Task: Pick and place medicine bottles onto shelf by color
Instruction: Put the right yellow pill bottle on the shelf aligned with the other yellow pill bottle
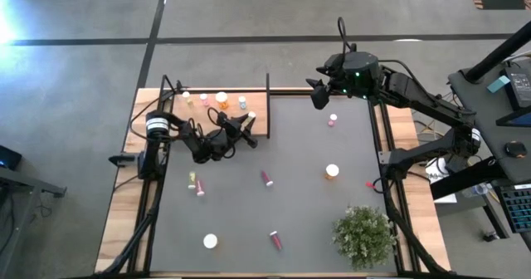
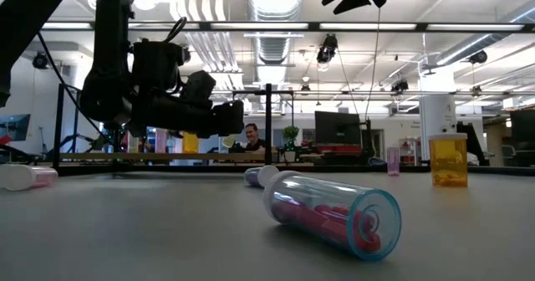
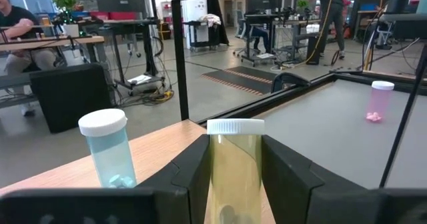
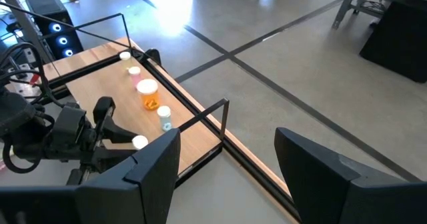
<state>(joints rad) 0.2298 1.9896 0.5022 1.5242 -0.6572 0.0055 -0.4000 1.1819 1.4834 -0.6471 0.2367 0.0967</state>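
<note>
1. Two arms show in the high view: the left end effector (image 1: 249, 137) sits at the near edge of the shelf (image 1: 257, 105), clenched on a yellow-green bottle (image 1: 252, 115). The right end effector (image 1: 316, 95) waits high past the counter's (image 1: 307, 188) far edge, fingers spread and empty. Four bottles already stand in a row on the shelf beyond the left fingers.
2. Low view: the left arm's end effector (image 2: 227, 118) hangs over the shelf rail. A pink bottle (image 2: 333, 212) lies on its side well clear of it.
3. Left wrist view: the yellow-green bottle (image 3: 235, 167) stands upright between the two fingers (image 3: 193, 177); a blue bottle (image 3: 109, 149) stands just beside it. My advice is to lower straight down, keep it upright, and release only once its base rests on the wood, clear of the blue one.
4. Right wrist view: the shelf (image 4: 107, 77) and the left arm lie far ahead of the released fingers (image 4: 143, 171).
</note>
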